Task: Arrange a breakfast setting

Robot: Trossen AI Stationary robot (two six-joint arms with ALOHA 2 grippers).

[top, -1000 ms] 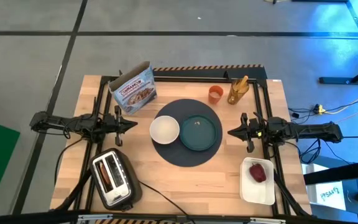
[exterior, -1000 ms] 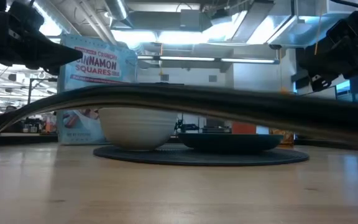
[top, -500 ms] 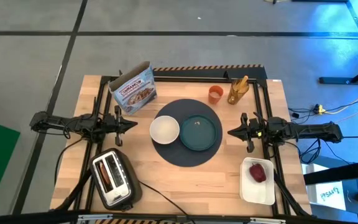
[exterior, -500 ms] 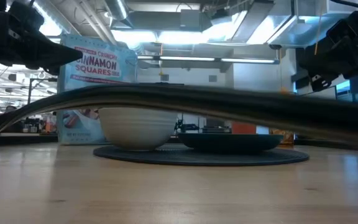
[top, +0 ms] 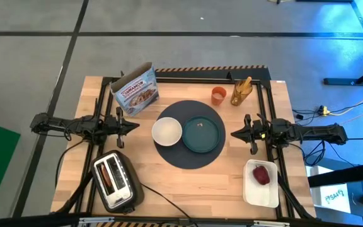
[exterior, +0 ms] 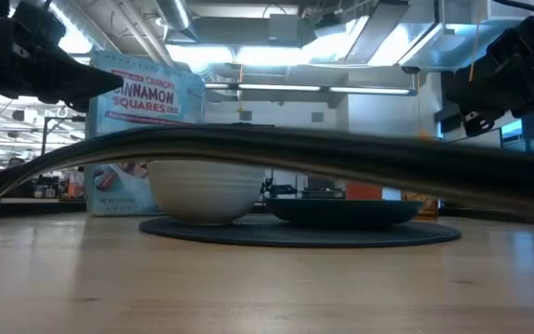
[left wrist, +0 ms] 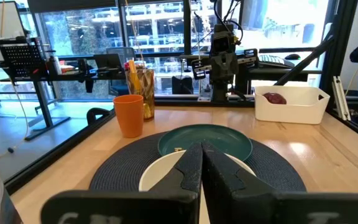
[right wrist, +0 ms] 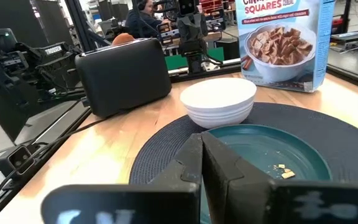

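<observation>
Left gripper (top: 133,127): clenched, empty, parked beside the mat; I judged it waiting.
Right gripper (top: 234,133): clenched, empty, opposite side, facing in.
Mat (top: 190,157): centre of table, bearing white bowl (top: 167,131) and teal plate (top: 202,135) side by side, the setting's base.
Orange cup (top: 218,94): behind mat, unplaced.
Red fruit (top: 261,176): in white tray (top: 261,195), I noted unmoved.
Cereal box (top: 135,89): upright behind the left gripper.
</observation>
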